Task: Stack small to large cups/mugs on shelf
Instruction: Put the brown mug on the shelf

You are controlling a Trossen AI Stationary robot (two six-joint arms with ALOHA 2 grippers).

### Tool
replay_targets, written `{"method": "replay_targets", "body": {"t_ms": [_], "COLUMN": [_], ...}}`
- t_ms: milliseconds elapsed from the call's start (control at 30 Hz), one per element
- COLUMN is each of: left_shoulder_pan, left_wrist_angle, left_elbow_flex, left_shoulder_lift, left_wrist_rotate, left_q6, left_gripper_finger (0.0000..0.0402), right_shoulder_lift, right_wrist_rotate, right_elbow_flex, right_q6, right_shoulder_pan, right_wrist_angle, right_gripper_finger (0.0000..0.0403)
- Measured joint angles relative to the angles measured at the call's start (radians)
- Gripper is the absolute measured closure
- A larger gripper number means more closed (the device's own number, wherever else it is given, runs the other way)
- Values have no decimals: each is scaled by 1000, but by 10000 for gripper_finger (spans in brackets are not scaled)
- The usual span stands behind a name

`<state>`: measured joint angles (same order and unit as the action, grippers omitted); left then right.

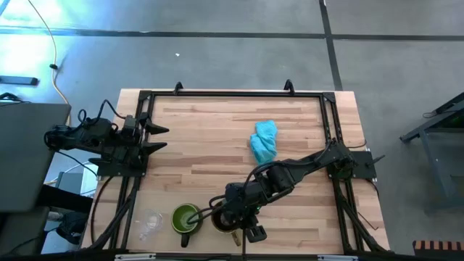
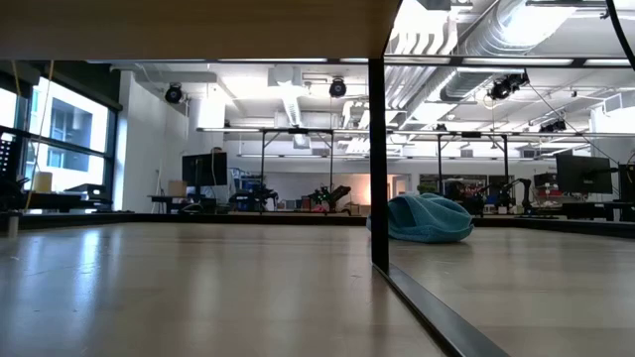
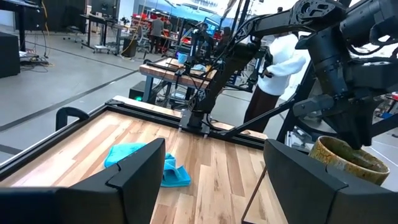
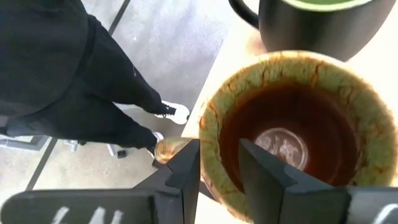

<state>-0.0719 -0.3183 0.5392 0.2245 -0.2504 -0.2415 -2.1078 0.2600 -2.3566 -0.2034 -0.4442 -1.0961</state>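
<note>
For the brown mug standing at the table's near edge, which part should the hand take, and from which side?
Take the brown mug by its rim wall, coming from above. It stands upright with its mouth open, so one finger can go inside and one outside. The right hand sits that way now, astride the rim beside the handle. The green mug stands close alongside, crowding a sideways approach.
</note>
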Motion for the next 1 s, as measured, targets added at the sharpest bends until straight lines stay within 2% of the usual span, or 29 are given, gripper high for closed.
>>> {"method": "replay_targets", "body": {"t_ms": [200,367,800,1000], "left_shoulder_pan": [0,0,0,0], "left_wrist_angle": [0,0,0,0], "left_elbow_flex": [0,0,0,0], "left_shoulder_lift": [0,0,0,0], "left_wrist_rotate": [-7,-7,-7,-7], "left_q6": [7,9,-2,-2], "left_gripper_finger": [140,140,140,140], "right_shoulder_lift": [0,5,20,33], "right_wrist_rotate": [-2,-50,-52,-115], "right_elbow_flex": [0,1,1,1], "right_q6": [-3,9,90,133], "right_shoulder_pan": [11,36,79,96], "right_wrist_angle": [24,-16,-6,-25], "right_gripper_finger": [293,288,288,288]}}
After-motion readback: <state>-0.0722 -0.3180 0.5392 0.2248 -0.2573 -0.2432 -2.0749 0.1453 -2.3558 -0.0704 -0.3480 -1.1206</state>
